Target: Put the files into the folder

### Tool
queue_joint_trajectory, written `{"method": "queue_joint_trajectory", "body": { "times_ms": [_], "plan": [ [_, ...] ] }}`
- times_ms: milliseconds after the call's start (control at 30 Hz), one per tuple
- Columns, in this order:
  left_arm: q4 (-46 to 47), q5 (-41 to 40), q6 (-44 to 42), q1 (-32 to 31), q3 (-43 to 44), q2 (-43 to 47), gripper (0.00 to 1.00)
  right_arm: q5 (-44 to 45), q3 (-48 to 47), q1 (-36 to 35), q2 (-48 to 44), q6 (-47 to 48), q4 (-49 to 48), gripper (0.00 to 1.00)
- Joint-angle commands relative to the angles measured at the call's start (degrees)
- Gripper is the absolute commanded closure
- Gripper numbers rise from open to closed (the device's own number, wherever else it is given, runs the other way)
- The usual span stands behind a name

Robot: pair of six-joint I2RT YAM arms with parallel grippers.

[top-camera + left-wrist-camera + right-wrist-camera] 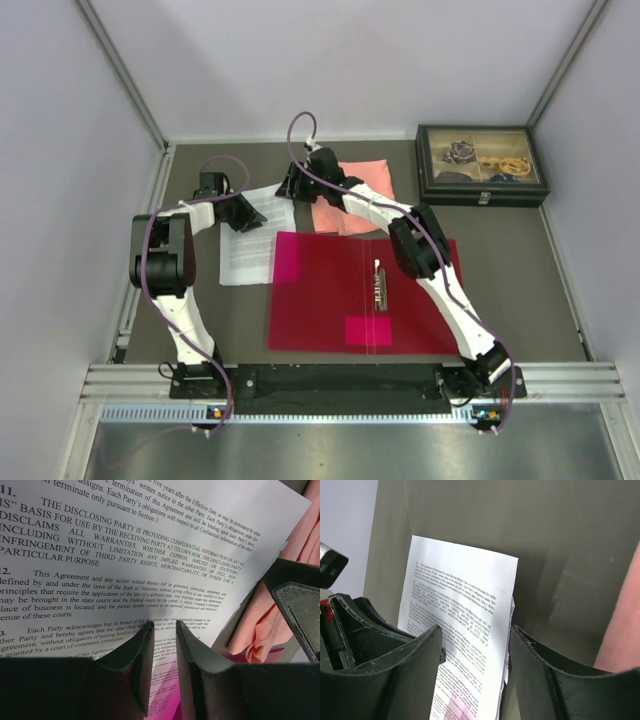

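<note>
The files (243,258) are white printed sheets lying left of the open red folder (330,300), their right edge overlapping it. The folder lies flat at the table's middle, its metal clip (379,285) showing. My left gripper (251,214) sits on the files' upper right part. In the left wrist view its fingertips (165,626) stand a narrow gap apart, touching the printed files (125,555), with nothing pinched. My right gripper (296,184) hovers at the sheets' far right corner. In its wrist view it (476,628) is open, straddling the files (465,605).
A salmon-pink folded cloth (352,196) lies behind the folder, under the right arm. A dark glass-lidded box (482,165) with small items stands at the back right. Grey walls close the table on three sides.
</note>
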State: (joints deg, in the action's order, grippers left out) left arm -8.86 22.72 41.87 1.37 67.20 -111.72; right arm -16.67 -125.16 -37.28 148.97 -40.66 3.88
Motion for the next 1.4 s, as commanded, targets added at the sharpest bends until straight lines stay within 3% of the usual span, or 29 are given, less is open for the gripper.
{"method": "queue_joint_trajectory", "body": {
  "times_ms": [0, 100, 200, 333, 733, 1200, 1367],
  "plan": [
    [-3.44, -1.27, -1.79, -0.14, -1.02, -0.43, 0.7, -0.21, -0.09, -0.43, -1.04, 1.11, -2.21, 0.44],
    [-3.7, -1.19, -2.05, -0.22, -0.75, 0.27, 0.69, 2.5, 0.54, -0.34, -2.54, 3.65, -0.11, 0.41],
    [-4.41, -1.36, -2.84, -0.31, -0.05, 0.98, 0.67, 4.71, -0.34, 0.71, -2.63, 5.16, 1.13, 0.26],
    [-5.29, -0.49, -3.81, -0.22, 0.65, 1.24, 0.64, 4.01, -4.38, 2.38, 0.71, 3.41, 1.31, 0.23],
    [-9.33, -2.59, -4.78, -0.31, 4.0, -1.39, 0.6, -2.23, -14.75, 2.82, 11.43, -6.18, -1.86, 0.26],
    [-9.68, -4.26, -6.01, -0.4, 2.59, -1.39, 0.61, -7.85, -12.83, 2.38, 12.31, -10.31, -6.34, 0.37],
    [-9.77, -4.7, -6.18, -0.31, 2.59, -1.22, 0.61, -8.91, -9.92, 2.47, 10.99, -12.15, -12.22, 0.37]
  ]
}}
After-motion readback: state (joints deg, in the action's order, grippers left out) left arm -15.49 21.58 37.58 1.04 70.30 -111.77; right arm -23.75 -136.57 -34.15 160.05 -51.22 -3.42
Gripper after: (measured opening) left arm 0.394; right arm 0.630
